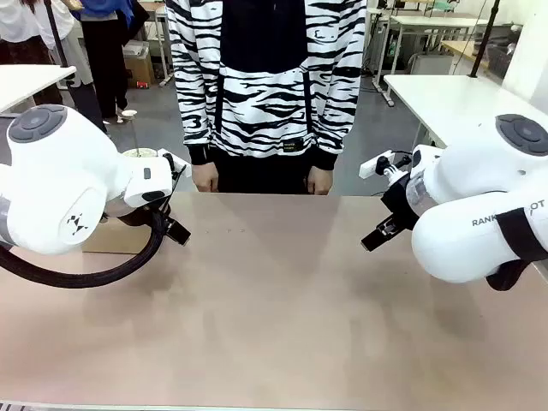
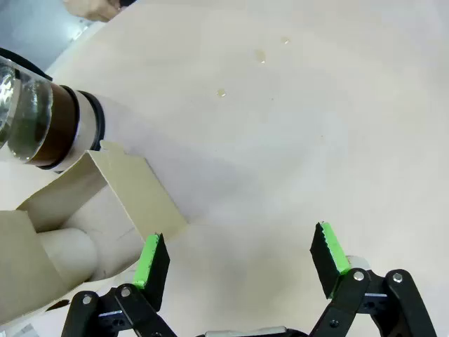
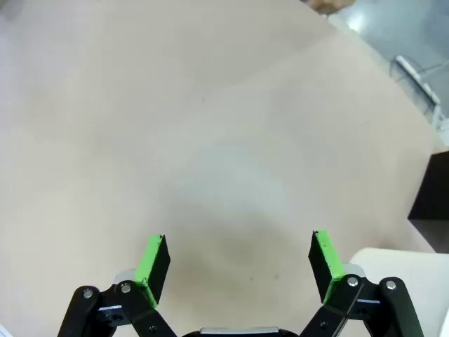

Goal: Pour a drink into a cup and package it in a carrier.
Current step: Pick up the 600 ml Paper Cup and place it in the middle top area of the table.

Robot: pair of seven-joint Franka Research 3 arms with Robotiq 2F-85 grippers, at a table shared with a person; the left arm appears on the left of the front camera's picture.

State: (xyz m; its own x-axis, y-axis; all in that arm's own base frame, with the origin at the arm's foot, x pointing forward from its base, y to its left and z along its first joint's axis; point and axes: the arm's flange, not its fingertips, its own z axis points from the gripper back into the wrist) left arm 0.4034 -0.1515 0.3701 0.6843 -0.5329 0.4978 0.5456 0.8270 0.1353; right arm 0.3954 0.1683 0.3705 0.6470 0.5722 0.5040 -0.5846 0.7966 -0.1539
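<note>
Cardboard carrier (image 2: 133, 189) just beside spread left gripper (image 2: 238, 247), right gripper (image 3: 238, 247) spread too

The left hand (image 2: 237, 240) and right hand (image 3: 237, 240) gape (empty).

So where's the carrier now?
The carrier is on the table's left side, partly hidden behind the left arm in the front view; the left wrist view shows it beside the jug, near the left gripper.

- Table (image 1: 282, 308): a pale beige top, matte and plain.
- Person (image 1: 265, 77): stood at the far edge in a black-and-white striped hoodie.
- Jug (image 2: 28, 116): clear glass with a brown band.
- Droplets (image 2: 261, 57): three small clear spots on the tabletop.
- White table (image 1: 454, 98): stood behind, at the right.
</note>
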